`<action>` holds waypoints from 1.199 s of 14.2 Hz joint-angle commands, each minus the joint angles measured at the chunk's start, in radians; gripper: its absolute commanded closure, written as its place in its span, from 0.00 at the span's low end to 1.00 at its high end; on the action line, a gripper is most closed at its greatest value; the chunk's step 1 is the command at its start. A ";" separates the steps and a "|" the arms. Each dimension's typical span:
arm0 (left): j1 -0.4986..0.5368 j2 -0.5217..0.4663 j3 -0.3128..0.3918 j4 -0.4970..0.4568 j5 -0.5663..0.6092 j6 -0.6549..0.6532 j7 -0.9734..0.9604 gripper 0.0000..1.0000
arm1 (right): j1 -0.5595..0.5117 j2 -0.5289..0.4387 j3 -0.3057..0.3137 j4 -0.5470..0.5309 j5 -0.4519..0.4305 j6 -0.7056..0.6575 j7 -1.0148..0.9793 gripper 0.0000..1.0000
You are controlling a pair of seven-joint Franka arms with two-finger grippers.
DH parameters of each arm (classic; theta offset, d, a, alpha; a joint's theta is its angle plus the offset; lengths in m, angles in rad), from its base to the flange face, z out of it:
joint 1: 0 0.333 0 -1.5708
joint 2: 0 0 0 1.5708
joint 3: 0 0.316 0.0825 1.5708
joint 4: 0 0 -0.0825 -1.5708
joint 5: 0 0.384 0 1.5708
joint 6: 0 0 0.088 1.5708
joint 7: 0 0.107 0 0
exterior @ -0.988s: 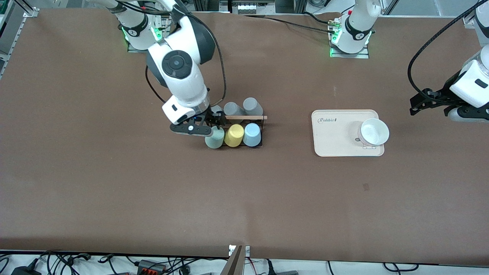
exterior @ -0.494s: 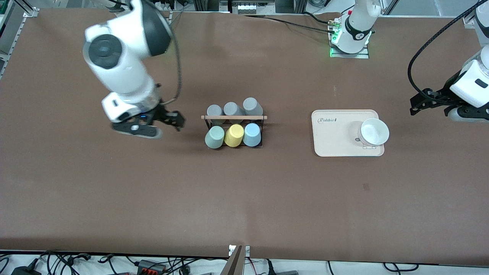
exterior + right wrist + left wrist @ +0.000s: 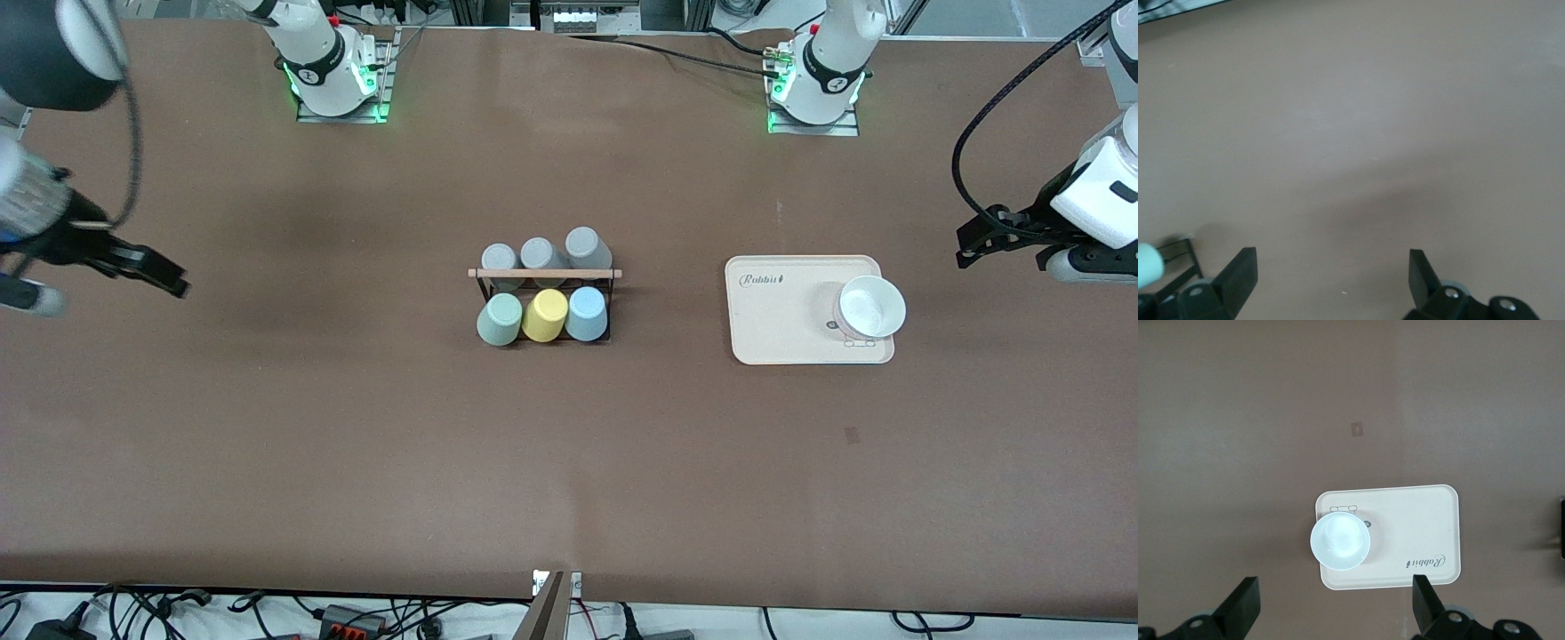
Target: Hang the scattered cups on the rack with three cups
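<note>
Brown table (image 3: 267, 427) with beige tray (image 3: 782, 338) carrying a white bowl (image 3: 872, 306), toward the left arm's end. At centre, the black wire rack (image 3: 544, 275) holds six cups; the mint cup (image 3: 500, 319), yellow cup (image 3: 544, 315) and light blue cup (image 3: 587, 313) fill its nearer row. Hanging appears complete; next, both arms need only park. Right gripper (image 3: 133, 264), jaws apart and empty, has withdrawn from the rack to the table's edge. Left gripper (image 3: 982, 238), also apart, waits unchanged.

cups (image 3: 543, 316) on rack (image 3: 544, 274)
</note>
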 commanded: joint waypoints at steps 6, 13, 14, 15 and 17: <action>0.004 -0.007 0.000 0.012 0.006 -0.022 0.015 0.00 | -0.065 0.020 0.028 0.104 0.006 -0.219 -0.078 0.00; 0.006 -0.012 0.001 0.012 0.006 -0.024 0.015 0.00 | -0.037 0.022 0.034 0.099 -0.006 -0.168 -0.173 0.00; 0.006 -0.015 0.001 0.012 0.006 -0.022 0.015 0.00 | -0.037 0.022 0.034 0.099 -0.006 -0.168 -0.172 0.00; 0.006 -0.016 0.001 0.012 0.005 -0.021 0.015 0.00 | -0.033 0.022 0.034 0.099 -0.006 -0.169 -0.169 0.00; 0.006 -0.016 -0.002 0.012 0.005 -0.022 0.014 0.00 | -0.022 0.022 0.034 0.099 -0.008 -0.171 -0.164 0.00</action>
